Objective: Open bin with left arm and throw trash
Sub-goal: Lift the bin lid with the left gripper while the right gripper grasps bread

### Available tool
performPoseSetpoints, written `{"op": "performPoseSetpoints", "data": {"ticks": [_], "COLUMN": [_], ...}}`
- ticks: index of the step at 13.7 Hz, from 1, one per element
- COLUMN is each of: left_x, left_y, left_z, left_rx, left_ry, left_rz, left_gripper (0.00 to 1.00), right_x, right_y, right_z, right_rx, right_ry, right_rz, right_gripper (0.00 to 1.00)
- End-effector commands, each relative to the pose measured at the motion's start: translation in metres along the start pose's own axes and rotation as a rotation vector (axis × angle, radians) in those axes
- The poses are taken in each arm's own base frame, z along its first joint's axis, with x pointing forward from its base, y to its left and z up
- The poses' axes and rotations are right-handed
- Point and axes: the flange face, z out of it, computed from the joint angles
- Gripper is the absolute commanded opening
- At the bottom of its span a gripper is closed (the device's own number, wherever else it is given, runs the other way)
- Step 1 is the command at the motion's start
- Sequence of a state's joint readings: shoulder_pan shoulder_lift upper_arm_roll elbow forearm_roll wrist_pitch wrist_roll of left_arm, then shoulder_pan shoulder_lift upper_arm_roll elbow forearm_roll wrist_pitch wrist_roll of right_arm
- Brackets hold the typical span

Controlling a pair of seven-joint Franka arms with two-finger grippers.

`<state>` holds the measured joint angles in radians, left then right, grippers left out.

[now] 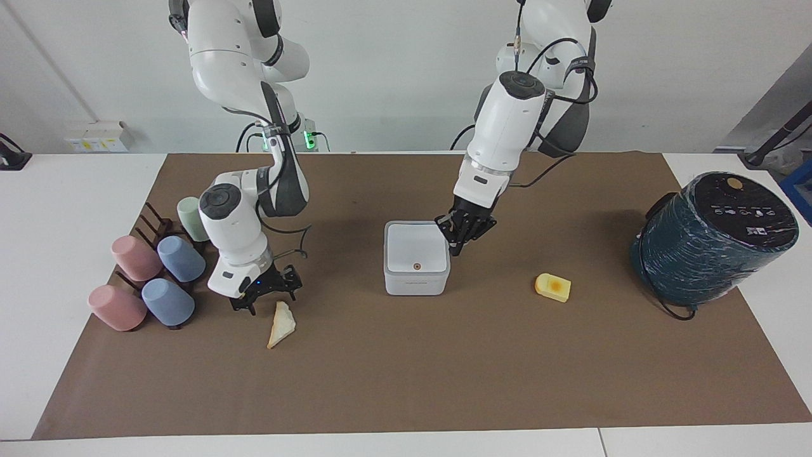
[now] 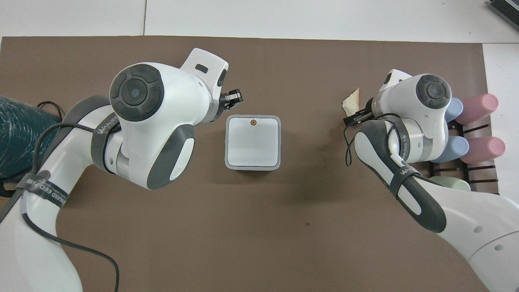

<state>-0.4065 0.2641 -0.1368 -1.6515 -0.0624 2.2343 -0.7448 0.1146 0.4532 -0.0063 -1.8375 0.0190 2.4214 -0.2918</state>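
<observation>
The white bin (image 1: 416, 257) (image 2: 253, 142) sits mid-mat with its lid down, the orange dot (image 1: 416, 266) on the side away from the robots. My left gripper (image 1: 457, 246) (image 2: 234, 97) is shut, tips pointing down, still high and short of the bin's rim toward the left arm's end. My right gripper (image 1: 265, 297) (image 2: 357, 118) is low on the mat, open, beside the pale bread triangle (image 1: 281, 324) (image 2: 351, 106). The curled yellow scrap is hidden under it. The yellow block (image 1: 552, 287) lies toward the left arm's end, covered by the arm in the overhead view.
A big dark teal cylinder (image 1: 713, 238) (image 2: 16, 138) stands at the left arm's end of the mat. Pastel cups (image 1: 146, 273) (image 2: 466, 121) lie on a dark rack at the right arm's end, close to the right arm's wrist.
</observation>
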Motion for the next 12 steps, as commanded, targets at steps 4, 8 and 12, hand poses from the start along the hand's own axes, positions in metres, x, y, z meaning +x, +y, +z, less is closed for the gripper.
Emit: {"op": "performPoseSetpoints", "data": {"ticks": [4,8,12], "left_x": [-0.020,-0.027,-0.041], "left_y": [0.020,0.023,0.016], "left_z": [0.049,0.068,0.093], "left_rx": [-0.037,-0.031,-0.019], "left_ry": [-0.004,-0.016,-0.027], "left_rz": [-0.051,-0.072,-0.075], "left_gripper": [0.00,0.00,0.00], "right_x": [0.003,0.003,0.007], "right_y": [-0.005,-0.005,-0.014], "right_z": [0.003,0.003,0.001], "right_rx": [0.013,0.019,0.030], "right_ry": [0.033,0.034,0.033], "right_rz": [-0.024,0.004,0.014], "right_gripper": [0.49,0.00,0.00]}}
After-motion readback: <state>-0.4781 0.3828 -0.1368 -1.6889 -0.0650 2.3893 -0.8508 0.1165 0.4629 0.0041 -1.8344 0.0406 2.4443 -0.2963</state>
